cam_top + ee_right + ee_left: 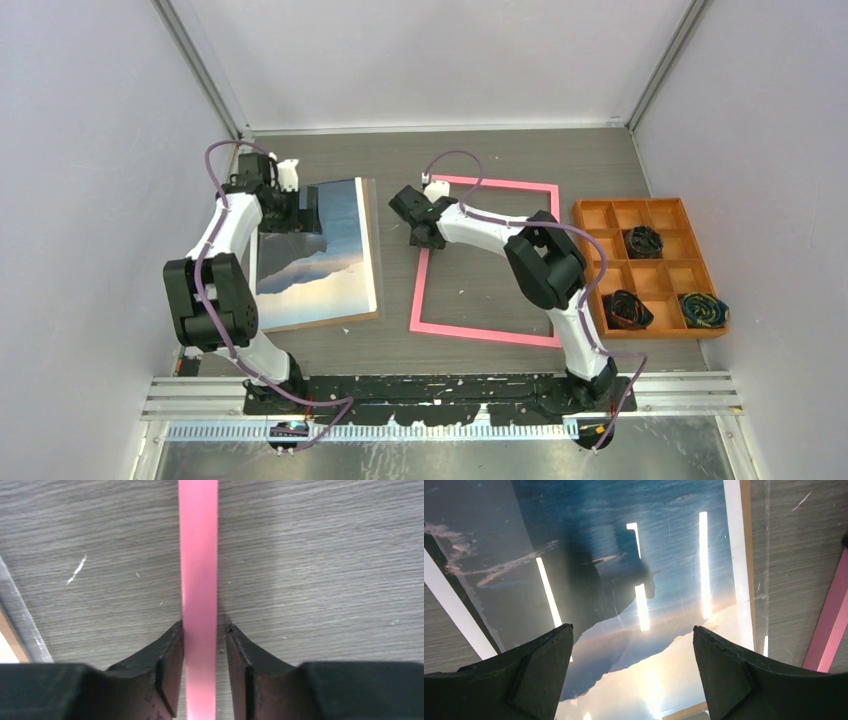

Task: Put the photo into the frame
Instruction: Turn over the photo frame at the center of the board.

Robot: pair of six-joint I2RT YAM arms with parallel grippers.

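Observation:
The photo (322, 252), a blue sea coast with dark mountains and pale sky, lies face up on the table's left side; its glossy surface (624, 555) mirrors strip lights. My left gripper (300, 212) hovers over its far left corner, open (633, 627), with nothing between the fingers. The frame (487, 186), a thin pink rectangle, lies flat in the middle of the table. My right gripper (422, 236) is low over the frame's left bar (198, 555). Its jaws straddle that bar (205, 627): one finger (170, 652) touches it, and a sliver of table shows beside the other.
A brown board edge (376, 255) shows under the photo's right side. An orange compartment tray (640, 201) sits at the right with dark bundles (644, 241) in three cells. Grey walls enclose the table on three sides. The frame's pink bar (830, 630) lies right of the photo.

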